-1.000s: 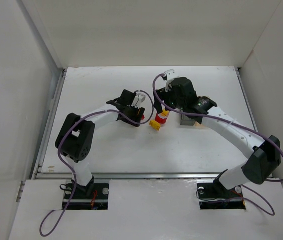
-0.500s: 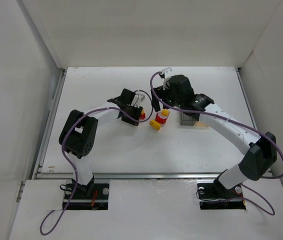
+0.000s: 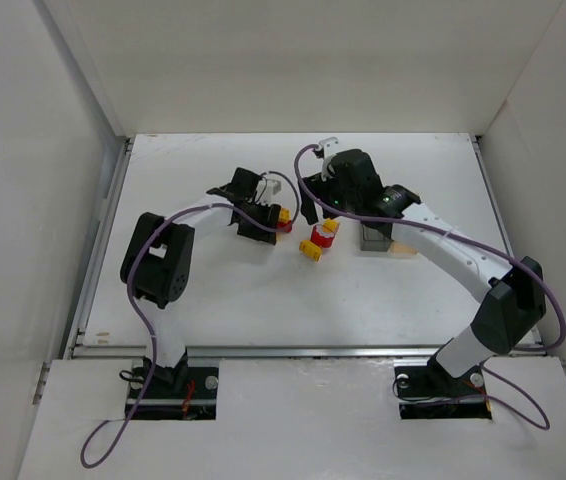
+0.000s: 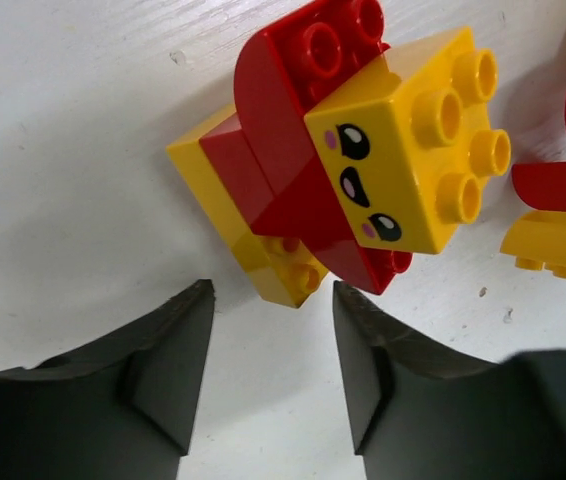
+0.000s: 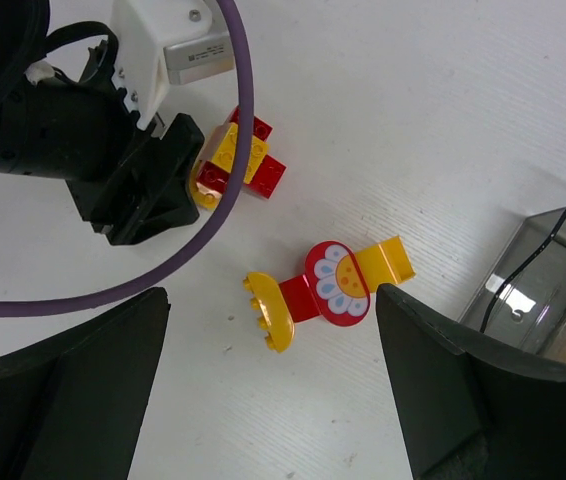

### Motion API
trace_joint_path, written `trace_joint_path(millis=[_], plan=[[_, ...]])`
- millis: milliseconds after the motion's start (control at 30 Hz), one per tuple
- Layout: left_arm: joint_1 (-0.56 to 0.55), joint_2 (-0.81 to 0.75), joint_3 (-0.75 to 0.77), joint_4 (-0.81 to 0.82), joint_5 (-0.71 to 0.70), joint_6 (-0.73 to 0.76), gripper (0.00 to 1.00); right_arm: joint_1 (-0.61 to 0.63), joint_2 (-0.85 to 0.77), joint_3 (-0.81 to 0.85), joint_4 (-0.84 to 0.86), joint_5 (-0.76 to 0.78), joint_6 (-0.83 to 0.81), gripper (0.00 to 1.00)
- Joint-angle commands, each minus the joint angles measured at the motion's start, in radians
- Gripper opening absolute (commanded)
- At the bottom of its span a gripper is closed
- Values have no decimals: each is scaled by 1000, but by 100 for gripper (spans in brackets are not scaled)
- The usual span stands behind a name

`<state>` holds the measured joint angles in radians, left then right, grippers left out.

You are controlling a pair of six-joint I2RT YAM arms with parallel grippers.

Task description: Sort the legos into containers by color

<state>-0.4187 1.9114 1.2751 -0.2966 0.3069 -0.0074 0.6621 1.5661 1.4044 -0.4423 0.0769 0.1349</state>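
Left gripper [image 4: 271, 335] is reaching low over the tabletop [image 4: 63, 150], jaws slightly parted and gripping nothing. A red-and-yellow legos cluster [image 4: 353, 170] with a painted face is lying just past its tips, maybe touching. Right gripper [image 5: 268, 310] is hovering wide open and empty above a second cluster [image 5: 328, 285] near the grey container [image 5: 543, 270].

table [image 3: 383, 300]: white, matte | walls [image 3: 293, 60]: plain white panels, three sides

A white table [image 3: 213, 290] stands between plain white walls [image 3: 293, 60] on three sides; a metal rail [image 3: 293, 351] lines its near edge.
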Motion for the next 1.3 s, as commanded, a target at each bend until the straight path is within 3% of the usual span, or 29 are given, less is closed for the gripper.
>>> trace_joint_path(millis=[0, 33, 200, 433, 700, 867, 1000, 1267], plan=[[11, -8, 41, -38, 78, 9, 49, 7, 3, 53, 7, -6, -6, 89], [11, -8, 41, -38, 101, 23, 53, 7, 3, 53, 7, -6, -6, 89], [29, 3, 62, -29, 133, 23, 54, 7, 12, 62, 7, -6, -6, 89], [49, 60, 131, -39, 149, -17, 48, 7, 12, 62, -3, -6, -6, 89], [49, 112, 162, -79, 159, -17, 33, 7, 12, 62, -12, 12, -6, 89], [49, 124, 171, -79, 169, -8, 11, 7, 12, 71, -32, 12, -15, 89], [49, 133, 181, -88, 169, -8, 0, 7, 12, 71, -32, 12, -15, 89], [49, 95, 161, -108, 169, 12, 0, 7, 22, 80, -32, 3, -15, 89]])
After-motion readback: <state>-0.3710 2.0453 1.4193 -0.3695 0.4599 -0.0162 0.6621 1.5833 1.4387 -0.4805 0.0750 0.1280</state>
